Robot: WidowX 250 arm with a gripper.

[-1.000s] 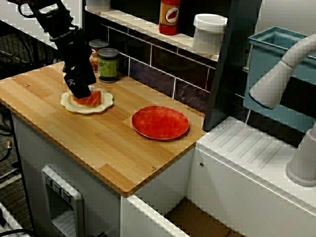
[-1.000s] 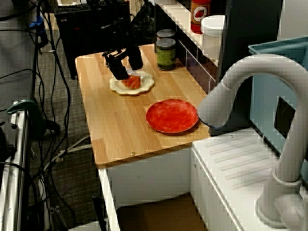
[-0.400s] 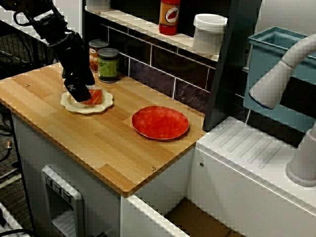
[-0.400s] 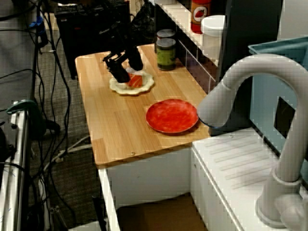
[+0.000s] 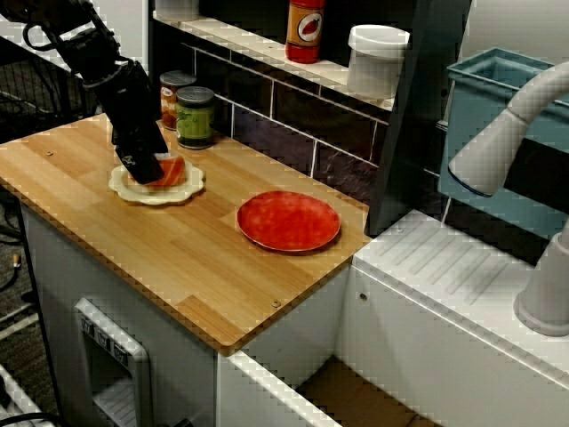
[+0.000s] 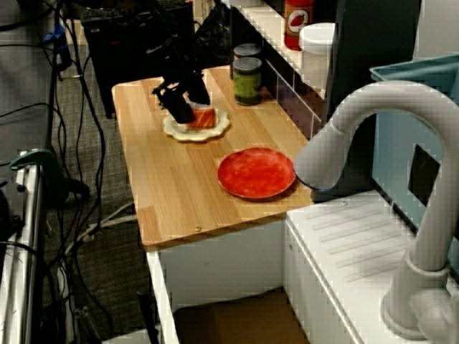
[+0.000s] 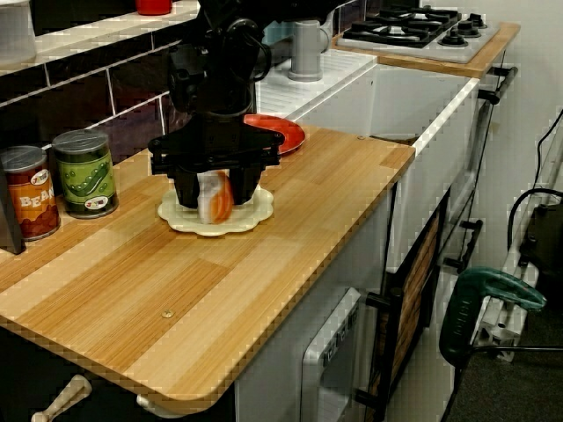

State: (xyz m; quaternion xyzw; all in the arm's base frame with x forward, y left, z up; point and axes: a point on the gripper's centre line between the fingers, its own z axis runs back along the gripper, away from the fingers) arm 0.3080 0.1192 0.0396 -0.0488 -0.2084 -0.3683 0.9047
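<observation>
A piece of orange and white salmon (image 7: 217, 199) stands on edge over a cream scalloped plate (image 7: 251, 216) at the left part of the wooden counter. My black gripper (image 7: 215, 204) comes down from above, and its two fingers press the piece from both sides. From the front, the gripper (image 5: 148, 170) covers the plate's (image 5: 182, 189) left half and the salmon (image 5: 172, 169) shows tilted beside it. From over the faucet, the gripper (image 6: 186, 115) hides only the salmon's left end.
A bare red plate (image 5: 289, 221) lies to the right on the counter. A green can (image 5: 195, 116) and a red can (image 5: 169, 92) stand against the tiled wall behind the cream plate. A shelf above holds a red bottle (image 5: 305, 29) and a white tub (image 5: 377, 58). A faucet (image 5: 507, 133) rises at right.
The gripper has stayed nearly in place over the cream plate. The salmon, lying flat before, now sits tipped up between the fingers.
</observation>
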